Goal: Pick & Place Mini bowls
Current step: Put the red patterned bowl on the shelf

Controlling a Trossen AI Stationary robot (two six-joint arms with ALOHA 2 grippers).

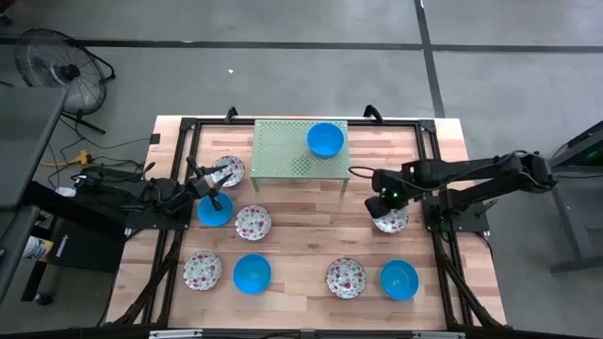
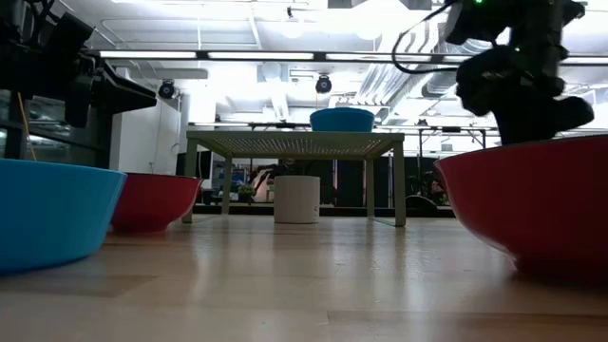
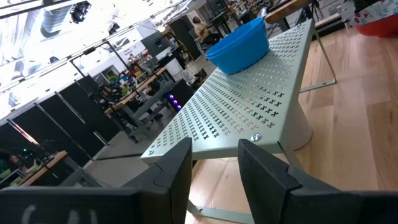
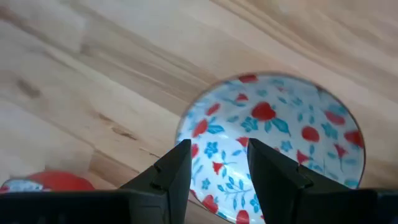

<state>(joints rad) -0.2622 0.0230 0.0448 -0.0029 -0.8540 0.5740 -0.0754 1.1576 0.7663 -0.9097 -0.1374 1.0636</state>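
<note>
The right gripper is held open just above a floral bowl near the table's right edge. The bowl seems light, rigid and probably slick-glazed; the thin rim is best pinched. The left gripper is parted, empty.

Nine small round shallow bowls sit upright: a solid blue one on the rack at 12 o'clock; three blue and five floral-speckled white on the counter.
</note>
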